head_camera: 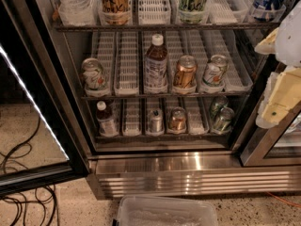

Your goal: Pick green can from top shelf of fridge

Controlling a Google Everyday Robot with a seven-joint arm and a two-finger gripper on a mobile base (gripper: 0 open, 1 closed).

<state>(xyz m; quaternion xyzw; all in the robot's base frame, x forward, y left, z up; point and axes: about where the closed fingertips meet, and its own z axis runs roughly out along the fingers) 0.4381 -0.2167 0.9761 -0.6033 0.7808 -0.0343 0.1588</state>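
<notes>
The fridge (188,173) fills most of the view, with its glass door (28,140) swung open at the left and a ribbed steel base along the bottom. The top shelf (155,26) runs the full width near the upper edge, lined with white slotted trays. The gripper (264,81) hangs at the right edge of the fridge opening, level with the middle rack and below the top shelf; its two cream fingers (282,95) stand apart with nothing between them. A clear plastic bin (164,213) sits on the floor in front of the base, and dark cables (21,173) lie on the floor at the left. The green can (194,1) stands upright at the front edge of the top shelf, right of its middle and well apart from the gripper. A tan can (115,4) stands left of it, two trays over, with a clear bottle (75,4) near the shelf's left end. On the middle rack a brown bottle (155,62) with a white cap stands between smaller cans.
</notes>
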